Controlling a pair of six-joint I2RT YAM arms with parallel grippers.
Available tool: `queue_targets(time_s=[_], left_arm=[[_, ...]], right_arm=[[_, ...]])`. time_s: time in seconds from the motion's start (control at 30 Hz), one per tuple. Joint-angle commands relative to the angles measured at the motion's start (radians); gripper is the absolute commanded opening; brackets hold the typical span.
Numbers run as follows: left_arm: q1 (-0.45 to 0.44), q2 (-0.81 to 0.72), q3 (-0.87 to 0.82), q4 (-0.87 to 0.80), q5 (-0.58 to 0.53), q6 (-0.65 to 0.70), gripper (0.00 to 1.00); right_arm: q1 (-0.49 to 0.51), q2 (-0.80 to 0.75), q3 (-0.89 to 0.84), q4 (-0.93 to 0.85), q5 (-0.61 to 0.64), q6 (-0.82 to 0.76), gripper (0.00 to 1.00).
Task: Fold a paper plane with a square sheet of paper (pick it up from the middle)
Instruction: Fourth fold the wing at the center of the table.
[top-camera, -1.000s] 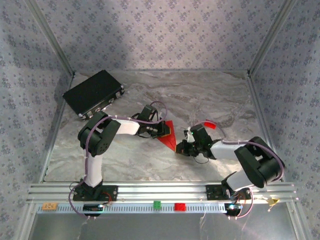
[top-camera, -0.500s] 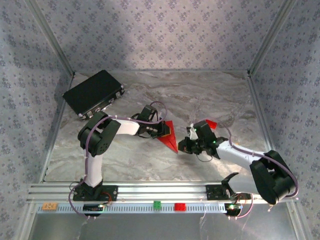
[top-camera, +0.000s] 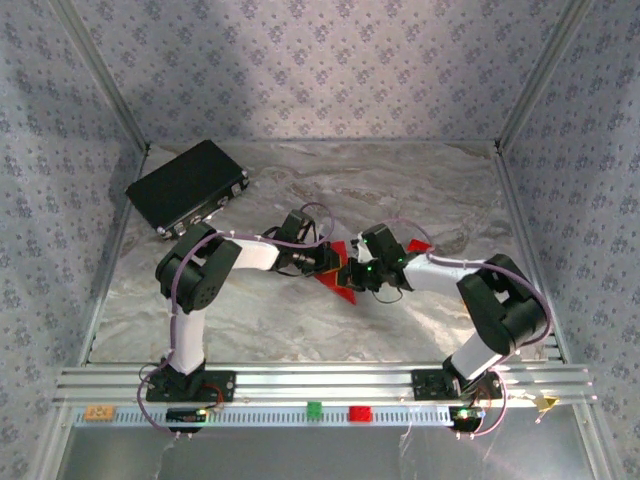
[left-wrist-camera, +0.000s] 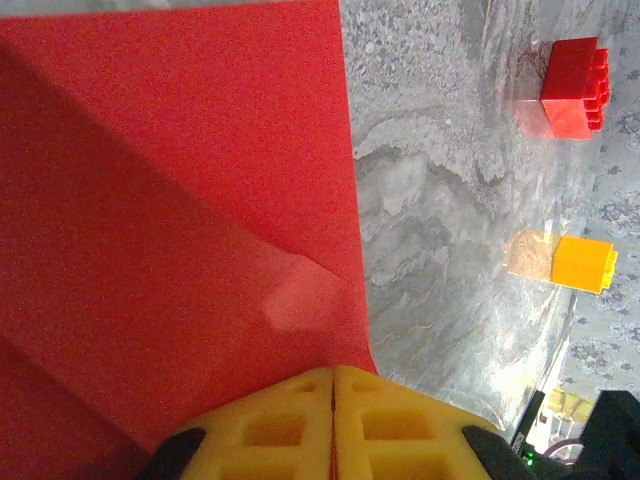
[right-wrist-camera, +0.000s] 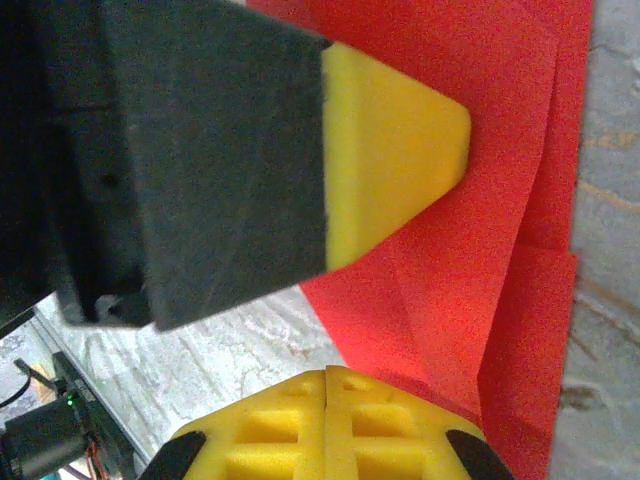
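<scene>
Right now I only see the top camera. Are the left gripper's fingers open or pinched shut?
Observer: Shut. The left wrist view shows the left gripper with its yellow pads pressed together at the red paper.
Operator: Is the paper folded at all?
Observer: Yes. Slanted creases cross it, and the right wrist view shows layers overlapping along one edge.
Operator: What about the right gripper?
Observer: The right gripper is shut too, pads together, with the paper right in front of them.
</scene>
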Motion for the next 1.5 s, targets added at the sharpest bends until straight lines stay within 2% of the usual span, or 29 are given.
queue_targets(time_s=[0.0, 0.13, 0.5, 0.73, 0.93, 1.03, 1.27, 1.47], left_arm=[[-0.006, 0.035, -0.020, -0.055, -0.047, 0.004, 0.08], [-0.006, 0.037, -0.020, -0.056, -0.045, 0.004, 0.08], [-0.002, 0.025, 0.005, -0.072, -0.042, 0.022, 0.09], [-0.005, -0.070, 0.049, -0.109, -0.046, 0.054, 0.13], [-0.023, -0.111, 0.029, -0.139, -0.046, 0.053, 0.06], [-0.039, -0.092, 0.027, -0.135, -0.025, 0.050, 0.03], [-0.057, -0.026, 0.041, -0.163, -0.020, 0.035, 0.02], [-0.049, 0.014, 0.065, -0.218, -0.102, 0.034, 0.02]], right_arm=[[0.011, 0.031, 0.030, 0.012, 0.036, 0.016, 0.01], [-0.003, 0.058, 0.001, 0.025, 0.063, 0.032, 0.01], [-0.038, 0.050, -0.210, 0.187, 0.011, 0.139, 0.01], [-0.054, 0.038, -0.229, 0.188, 0.017, 0.142, 0.00], [-0.058, 0.049, -0.231, 0.204, 0.012, 0.150, 0.00], [-0.061, 0.054, -0.232, 0.209, 0.012, 0.154, 0.00], [-0.064, 0.056, -0.239, 0.218, 0.012, 0.159, 0.00], [-0.069, 0.057, -0.246, 0.216, 0.009, 0.156, 0.00]])
